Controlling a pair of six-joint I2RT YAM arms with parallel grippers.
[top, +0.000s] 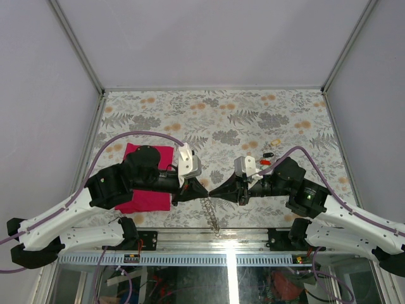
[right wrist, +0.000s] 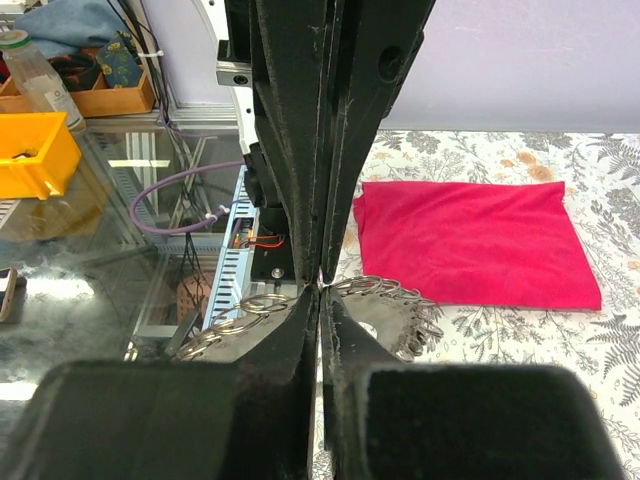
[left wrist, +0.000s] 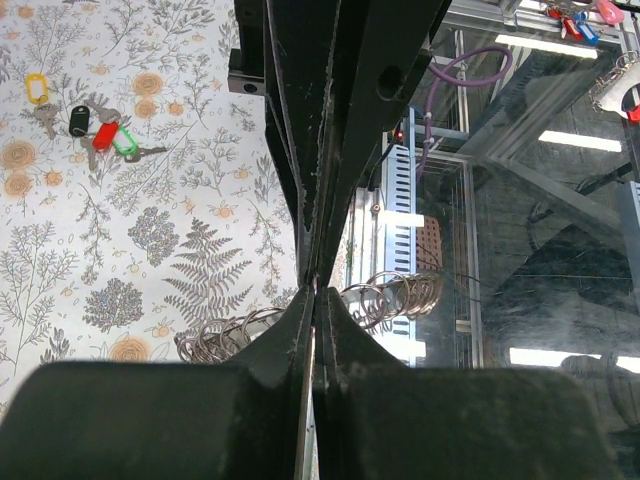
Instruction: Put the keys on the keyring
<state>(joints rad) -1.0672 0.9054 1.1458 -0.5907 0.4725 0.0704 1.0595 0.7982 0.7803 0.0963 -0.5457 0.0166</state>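
The keyring (top: 209, 214) is a chain of silver rings hanging in the air at the grippers' tips. Both grippers meet tip to tip right at its upper end. My left gripper (top: 203, 190) is shut, and in the left wrist view the keyring (left wrist: 395, 297) rises to its closed tips (left wrist: 318, 292) from both sides. My right gripper (top: 212, 191) is also shut, with the keyring (right wrist: 390, 290) running up to its tips (right wrist: 320, 287). The keys (top: 268, 156) lie in a small bunch behind the right arm. Their yellow, black, red and green heads show in the left wrist view (left wrist: 100, 132).
A magenta cloth (top: 149, 197) lies flat under the left arm and shows beyond the tips in the right wrist view (right wrist: 470, 240). The table's near edge, with a metal rail (top: 209, 235), runs just below the grippers. A yellow bin (right wrist: 35, 150) stands off the table.
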